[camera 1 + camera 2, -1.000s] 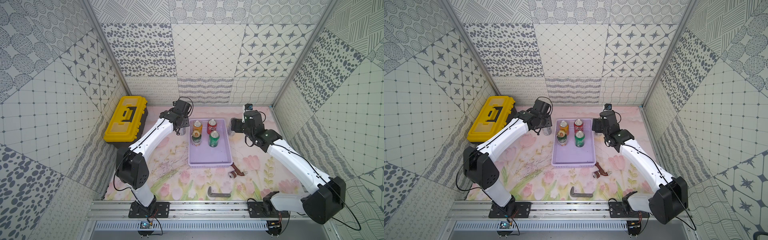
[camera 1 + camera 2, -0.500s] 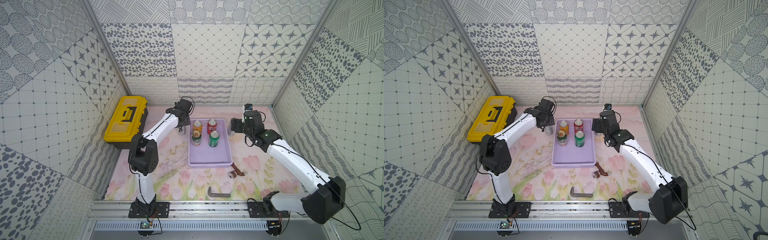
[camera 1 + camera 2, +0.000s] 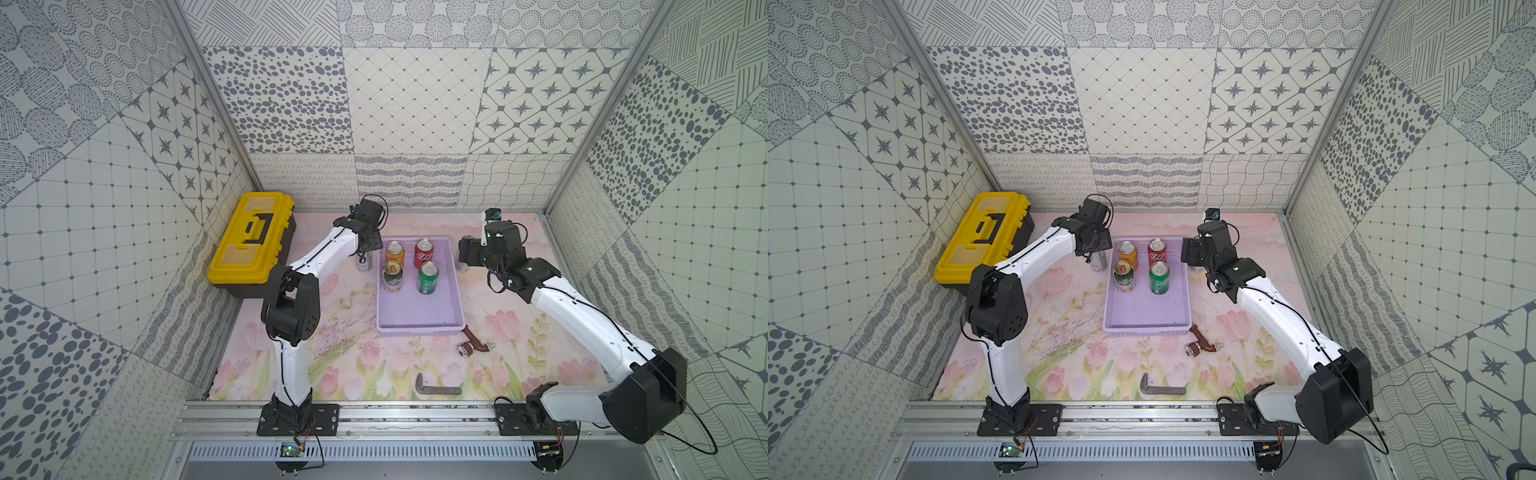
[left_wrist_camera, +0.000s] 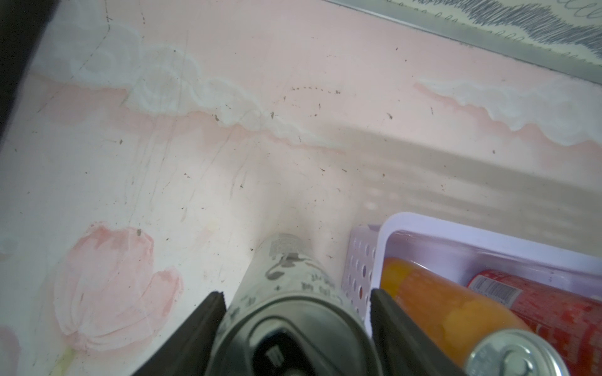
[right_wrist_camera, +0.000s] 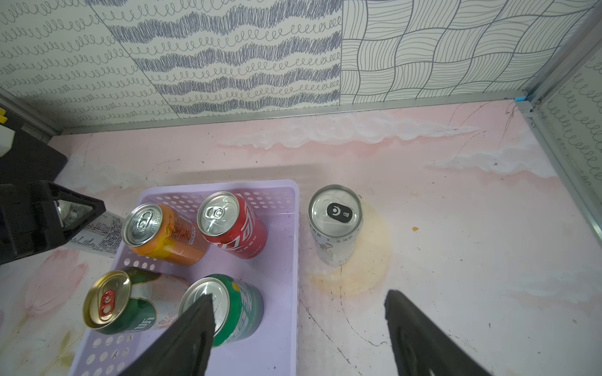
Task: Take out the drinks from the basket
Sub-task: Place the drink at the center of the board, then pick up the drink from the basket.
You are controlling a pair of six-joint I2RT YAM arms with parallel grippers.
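Two of the six drinks are already out of the basket (image 3: 419, 330), so the job is about a third done and this is the let-go at the end of a placement. The left gripper (image 4: 294, 298) straddles one slim silver can (image 4: 293, 276), which stands upright on the desk (image 3: 353, 365) just outside the basket's long wall on the left arm's side. A sliver of basket wall shows between the can and one finger, so I judge the gripper released rather than clamped. The right gripper (image 5: 299, 294) is spread wide with nothing between its fingers. The other slim silver can (image 5: 335, 224) stands upright on the desk just beyond the basket's opposite long wall, clear of that gripper. Four cans stand inside, bunched at the basket's far end: the orange can (image 3: 395, 252) and red can (image 3: 424, 253) against the far wall, the gold-topped green can (image 3: 392, 276) and bright green can (image 3: 428, 277) just nearer. Next, the left gripper should lift straight up so neither finger tips the slim can. Either arm can then come down over a can on its own side of the basket, with fingers threading the narrow gaps between neighbours.
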